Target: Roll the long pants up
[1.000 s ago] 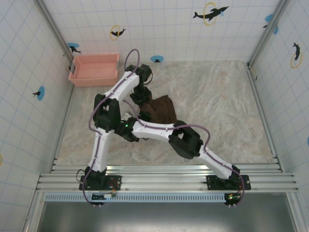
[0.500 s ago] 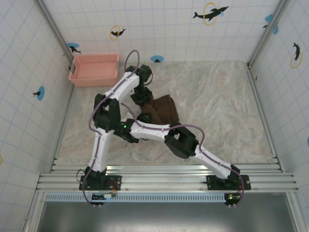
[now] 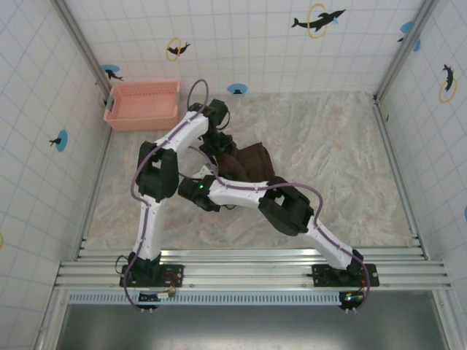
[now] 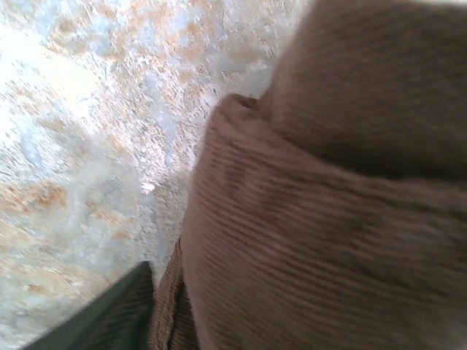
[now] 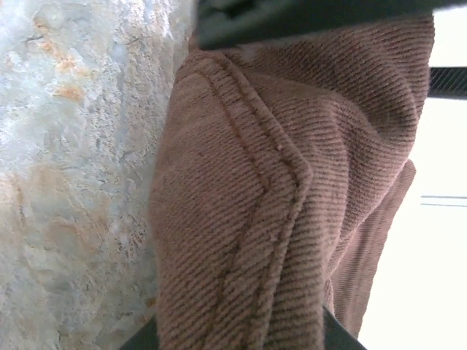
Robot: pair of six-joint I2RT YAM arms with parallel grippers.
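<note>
The long pants (image 3: 249, 162) lie as a bunched dark brown bundle in the middle of the table. My left gripper (image 3: 217, 148) is at the bundle's far left corner. My right gripper (image 3: 219, 175) comes in from the near left side. In the left wrist view, ribbed brown cloth (image 4: 328, 219) covers the jaw area, with one dark finger (image 4: 109, 317) showing at lower left. In the right wrist view, a thick seamed fold of the pants (image 5: 241, 219) stands between both fingers (image 5: 341, 337). A dark bar of the other gripper (image 5: 292, 18) crosses the top.
A pink basket (image 3: 142, 104) stands at the far left corner against the wall. The marbled table top (image 3: 343, 160) stretches to the right of the bundle. Tiled walls close three sides, and a metal rail (image 3: 248, 266) runs along the near edge.
The bundle has shifted slightly to the right. The right arm's elbow has swung to the right, and the left arm has shifted a little left.
</note>
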